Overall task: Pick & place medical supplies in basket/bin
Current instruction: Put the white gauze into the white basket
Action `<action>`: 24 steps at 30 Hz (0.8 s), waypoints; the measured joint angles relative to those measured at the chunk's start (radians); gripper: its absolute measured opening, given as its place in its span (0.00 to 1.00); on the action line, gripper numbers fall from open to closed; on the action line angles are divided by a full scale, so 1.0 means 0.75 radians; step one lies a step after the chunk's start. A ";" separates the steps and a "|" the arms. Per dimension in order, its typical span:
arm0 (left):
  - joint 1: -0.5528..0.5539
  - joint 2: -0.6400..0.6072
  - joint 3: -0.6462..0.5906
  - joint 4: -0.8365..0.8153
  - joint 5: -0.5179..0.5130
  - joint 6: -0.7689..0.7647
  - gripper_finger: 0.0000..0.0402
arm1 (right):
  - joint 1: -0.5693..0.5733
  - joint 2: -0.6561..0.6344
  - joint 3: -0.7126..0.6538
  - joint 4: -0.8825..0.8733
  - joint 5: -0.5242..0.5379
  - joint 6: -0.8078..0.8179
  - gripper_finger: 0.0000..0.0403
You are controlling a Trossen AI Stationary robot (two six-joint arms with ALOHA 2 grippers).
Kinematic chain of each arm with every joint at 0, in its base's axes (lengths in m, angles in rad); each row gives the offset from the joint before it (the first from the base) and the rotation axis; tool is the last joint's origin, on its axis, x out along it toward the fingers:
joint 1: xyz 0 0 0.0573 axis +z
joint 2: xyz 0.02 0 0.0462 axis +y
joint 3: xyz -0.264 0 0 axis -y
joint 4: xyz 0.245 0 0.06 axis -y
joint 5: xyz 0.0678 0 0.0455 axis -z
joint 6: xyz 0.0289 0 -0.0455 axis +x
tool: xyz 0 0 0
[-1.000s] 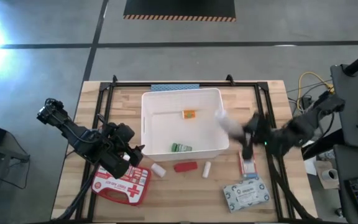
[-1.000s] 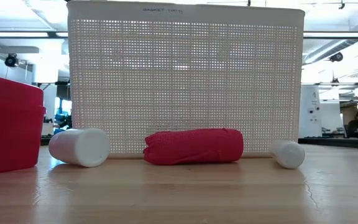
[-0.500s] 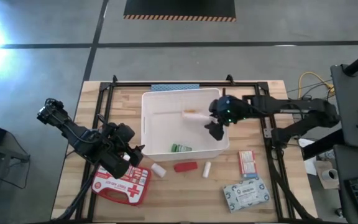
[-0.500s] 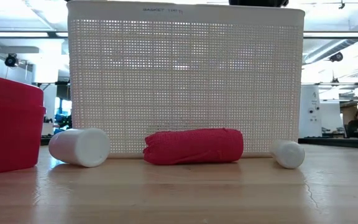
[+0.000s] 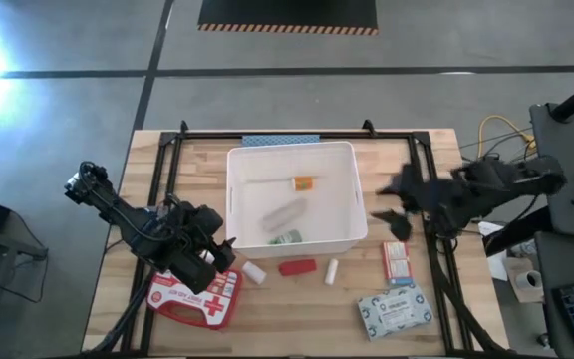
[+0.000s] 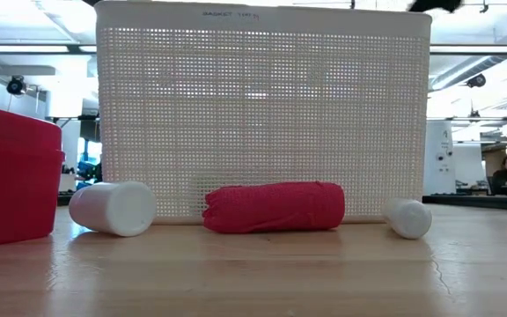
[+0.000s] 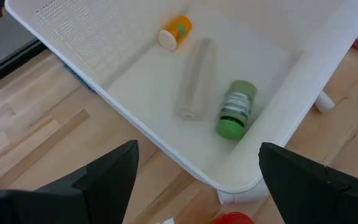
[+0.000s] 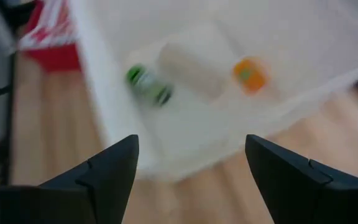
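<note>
The white bin stands mid-table and holds an orange bottle, a green bottle and a blurred white roll. Lying on the table along its near wall are a white roll, the red tube and a small white roll. The red first-aid case, red-white box and pale patterned pack lie nearer. My left gripper is open at the bin's near-left corner. My right gripper is open, just right of the bin.
A blue-patterned flat item lies behind the bin's far wall. A black frame runs along the table's left, far and right edges. In the low view the bin's perforated wall stands behind the red tube; a person sits far off in the room.
My right gripper carried a white roll from the bin's right side over the bin, let it go, and pulled back toward the table's right edge. The roll now shows blurred inside the bin, between the orange bottle and the green bottle.
</note>
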 joint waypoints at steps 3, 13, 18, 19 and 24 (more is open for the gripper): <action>-0.002 0.010 0.000 0.000 0.001 0.049 0.77 | 0.199 -0.018 -0.054 -0.046 0.009 0.176 0.71; -0.002 0.009 0.000 -0.001 0.003 0.122 0.77 | 0.622 0.333 -0.285 -0.029 0.001 0.147 0.71; -0.001 0.009 0.000 -0.001 0.003 0.122 0.77 | 0.623 0.539 -0.281 0.004 0.055 -0.113 0.68; -0.001 0.009 0.000 -0.001 0.003 0.122 0.77 | 0.615 0.567 -0.279 0.060 0.074 -0.208 0.67; -0.001 0.008 0.000 -0.001 0.003 0.122 0.77 | 0.601 0.677 -0.324 0.482 0.075 -0.702 0.62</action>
